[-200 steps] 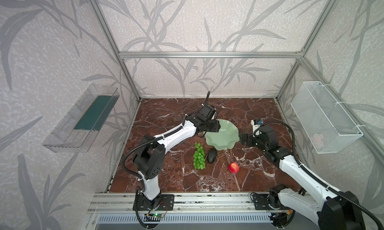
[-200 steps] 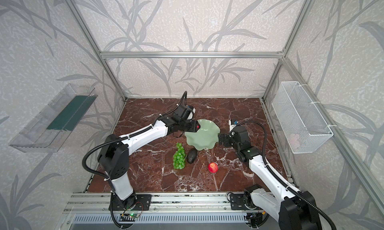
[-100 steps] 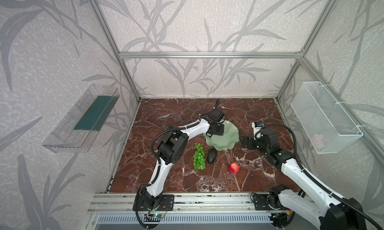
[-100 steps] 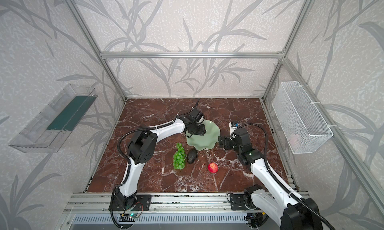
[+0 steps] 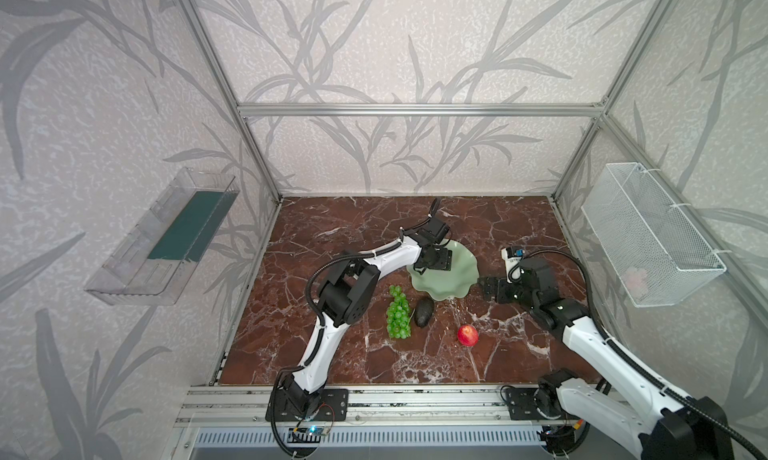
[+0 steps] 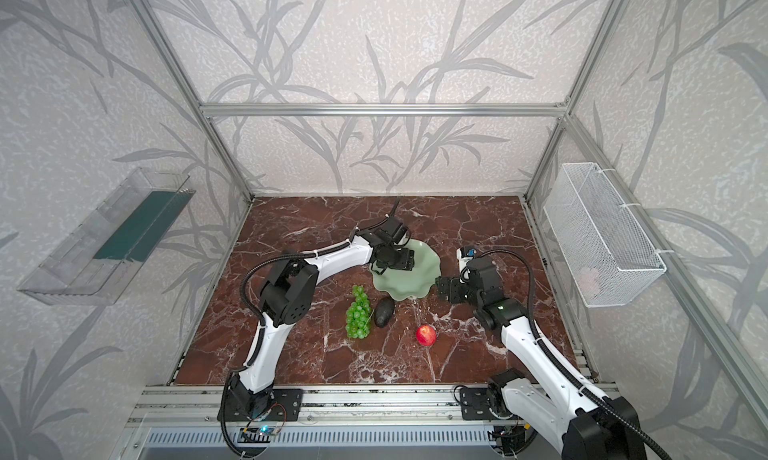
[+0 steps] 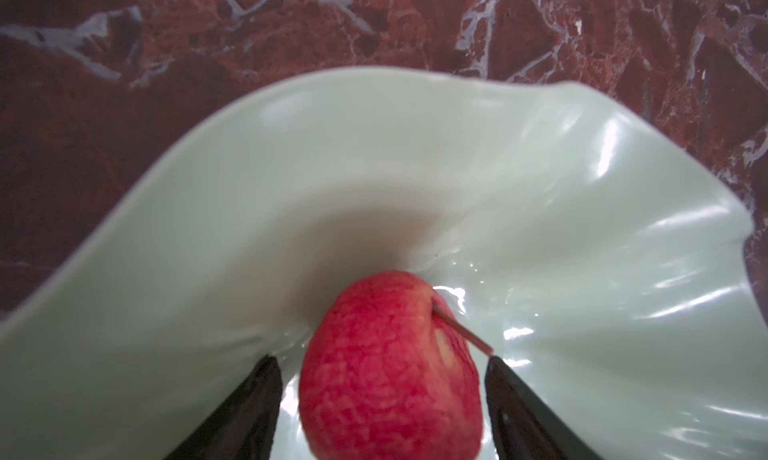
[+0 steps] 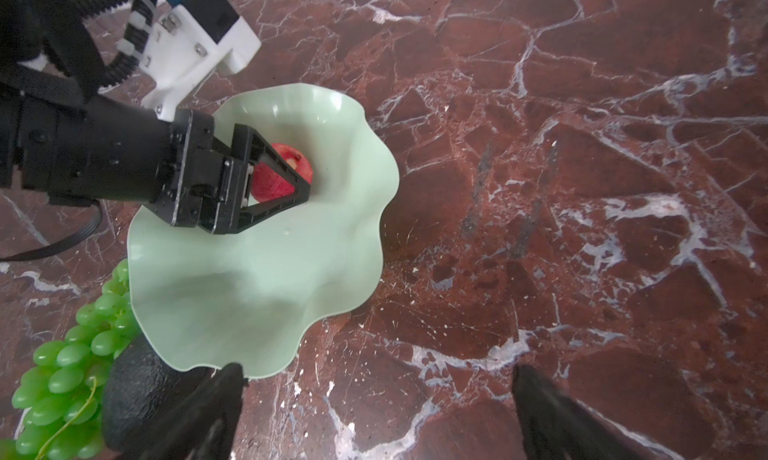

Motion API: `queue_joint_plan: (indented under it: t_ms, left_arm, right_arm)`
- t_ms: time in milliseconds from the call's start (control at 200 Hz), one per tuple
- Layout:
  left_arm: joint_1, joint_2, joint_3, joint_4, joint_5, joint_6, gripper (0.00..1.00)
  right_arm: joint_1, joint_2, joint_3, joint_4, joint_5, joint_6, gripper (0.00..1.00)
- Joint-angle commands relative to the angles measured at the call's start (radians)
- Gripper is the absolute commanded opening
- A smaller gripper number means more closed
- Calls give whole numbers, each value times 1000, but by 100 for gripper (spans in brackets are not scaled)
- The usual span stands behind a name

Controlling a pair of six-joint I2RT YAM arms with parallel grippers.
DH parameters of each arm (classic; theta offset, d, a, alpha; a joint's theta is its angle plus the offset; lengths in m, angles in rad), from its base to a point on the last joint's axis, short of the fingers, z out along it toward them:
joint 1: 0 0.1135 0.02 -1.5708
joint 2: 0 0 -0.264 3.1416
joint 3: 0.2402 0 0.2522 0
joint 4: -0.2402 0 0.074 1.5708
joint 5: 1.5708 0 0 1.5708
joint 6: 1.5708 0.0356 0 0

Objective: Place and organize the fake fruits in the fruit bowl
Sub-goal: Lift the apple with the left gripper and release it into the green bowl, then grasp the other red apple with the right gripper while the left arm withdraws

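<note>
Finds the left gripper (image 7: 381,359) down inside the fruit bowl (image 5: 457,285), near the middle of the bench (image 5: 519,354). Shows its jaws parted to a middling width, with a thin gap on either side of the red apple (image 8: 277,175) between them and only the stem tip right at one fingertip (image 7: 511,395). Puts that apple lying in the bowl, not squeezed. Differs from a second ago: places the same gripper then at the bowl's left rim, elbow low toward the left edge; half a second ago lifts the elbow up and inward; now carries the wrist further over the bowl. Keeps the bowl itself in the same spot. Leaves the right gripper (image 8: 376,373) spread wide, holding nothing, raised beside the bowl's right rim, much as before. Leaves the green grapes (image 5: 398,319) and the dark avocado (image 5: 424,312) just beside each other on the bench, close before the bowl's front-left rim, unmoved. Leaves the second red apple (image 5: 468,335) alone nearer the front edge, apart from the avocado, likewise unmoved.
</note>
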Motion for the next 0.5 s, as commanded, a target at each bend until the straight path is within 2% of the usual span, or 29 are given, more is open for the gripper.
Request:
queue_joint_plan:
  t_ms: [0, 130, 290, 395, 495]
  left_arm:
    - [-3, -63, 6, -21, -10, -22, 79]
    - [-3, -180, -35, 18, -27, -41, 82]
    - [-4, -371, -135, 86, -111, -38, 84]
    - [-3, -519, -247, 134, -179, -26, 85]
    - [-4, -685, -419, 222, -277, -25, 86]
  right_arm:
    - [47, -11, 42, -70, 3, -1, 99]
    - [138, -40, 54, -143, 64, 9, 98]
    - [296, -75, 56, -236, 169, 88, 95]
    - [413, -78, 40, -272, 250, 162, 93]
    - [492, -56, 12, -272, 282, 229, 90]
